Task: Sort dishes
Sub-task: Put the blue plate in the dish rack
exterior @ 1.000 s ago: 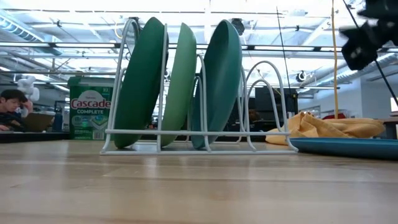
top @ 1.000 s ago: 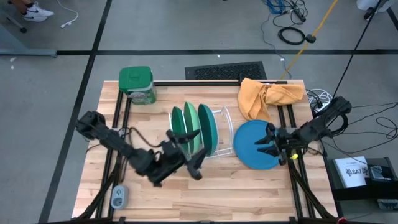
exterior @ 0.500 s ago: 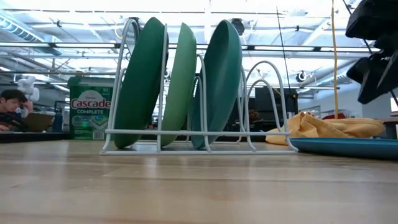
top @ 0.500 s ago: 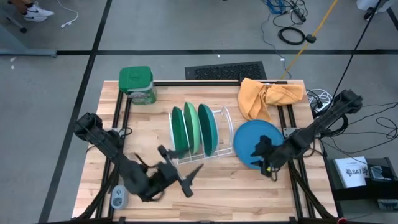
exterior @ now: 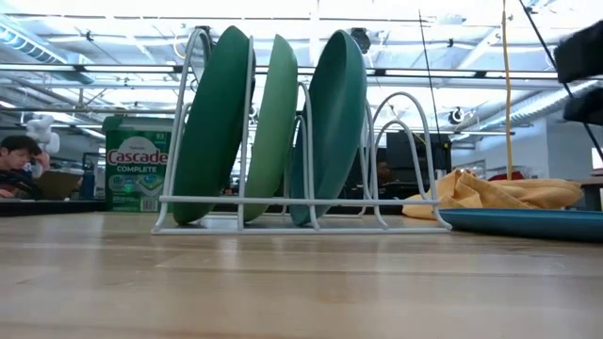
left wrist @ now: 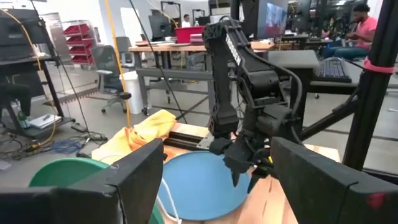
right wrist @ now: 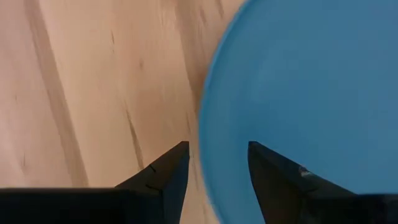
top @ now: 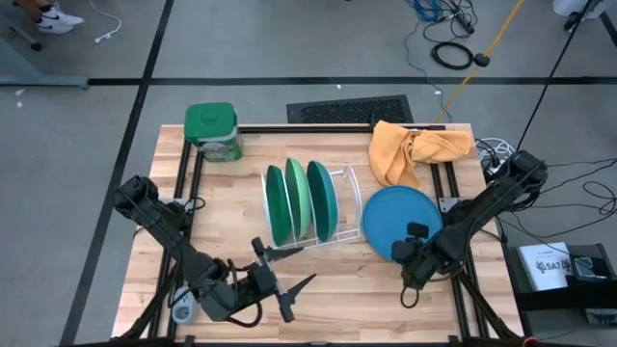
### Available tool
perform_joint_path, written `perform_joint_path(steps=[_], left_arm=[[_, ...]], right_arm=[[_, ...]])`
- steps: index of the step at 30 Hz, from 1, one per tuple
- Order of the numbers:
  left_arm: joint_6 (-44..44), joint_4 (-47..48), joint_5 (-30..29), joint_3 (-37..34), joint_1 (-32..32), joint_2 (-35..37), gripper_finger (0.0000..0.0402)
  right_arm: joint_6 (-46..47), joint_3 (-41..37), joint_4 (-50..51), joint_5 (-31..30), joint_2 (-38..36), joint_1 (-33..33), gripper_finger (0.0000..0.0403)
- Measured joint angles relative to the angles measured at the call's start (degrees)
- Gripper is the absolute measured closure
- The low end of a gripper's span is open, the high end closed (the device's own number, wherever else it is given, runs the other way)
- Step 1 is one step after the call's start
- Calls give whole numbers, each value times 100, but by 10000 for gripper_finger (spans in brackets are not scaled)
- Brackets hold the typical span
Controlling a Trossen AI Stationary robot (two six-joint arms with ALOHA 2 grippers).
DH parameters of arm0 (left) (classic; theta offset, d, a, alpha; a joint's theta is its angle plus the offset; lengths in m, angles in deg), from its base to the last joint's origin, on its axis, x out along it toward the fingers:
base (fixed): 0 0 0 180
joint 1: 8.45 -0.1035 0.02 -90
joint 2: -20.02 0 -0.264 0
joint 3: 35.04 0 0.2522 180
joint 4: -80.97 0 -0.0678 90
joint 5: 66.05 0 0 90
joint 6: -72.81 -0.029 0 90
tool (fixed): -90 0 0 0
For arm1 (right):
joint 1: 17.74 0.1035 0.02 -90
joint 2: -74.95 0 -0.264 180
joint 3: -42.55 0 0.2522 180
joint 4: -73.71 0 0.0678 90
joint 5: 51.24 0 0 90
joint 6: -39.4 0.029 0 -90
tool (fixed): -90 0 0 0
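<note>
A: Since only one dish is not yet racked, which arm is nearer to it?

B: The right. Going left to right in the high view: the left gripper (top: 286,280) hangs over the table's near edge, in front of the white wire rack (top: 343,204), fingers spread wide and holding nothing. The blue plate (top: 397,218) lies flat on the wooden table (top: 231,188), just right of the rack, and the right gripper (top: 412,270) sits at that plate's near rim.

A: And its fingers?

B: Apart, empty. In the right wrist view the two fingertips (right wrist: 174,163) point down with the plate's curved edge running between them, one tip over bare wood, the other over blue. The rim lies squarely in the gap, so, as I judge it, a pinch on the rim is what comes.

A: Count everything for me.

B: Four plates: the dark green plate (top: 276,203), the mint plate (top: 297,197) and the teal plate (top: 323,198) stand on edge in the rack, plus the flat blue one. One rack with free slots on its right side, one green-lidded Cascade tub (top: 212,131), one yellow cloth (top: 415,148), two arms.
</note>
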Motion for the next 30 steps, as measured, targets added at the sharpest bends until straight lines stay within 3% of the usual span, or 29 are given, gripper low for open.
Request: perform_joint_path(steps=[8,18,22,27,30], left_arm=[[-2,0,-7,0,71,0,110],[4,-7,-12,0,71,2,110],[4,-9,-12,0,71,2,110],[7,-36,-12,0,71,2,110],[9,-57,-11,-2,71,2,110]], right_arm=[[356,0,213,117,562,300,245],[-303,22,176,-79,1258,412,253],[-787,20,3,30,1390,404,295],[-1109,22,-104,6,1404,395,379],[-1161,20,-119,13,1357,386,388]])
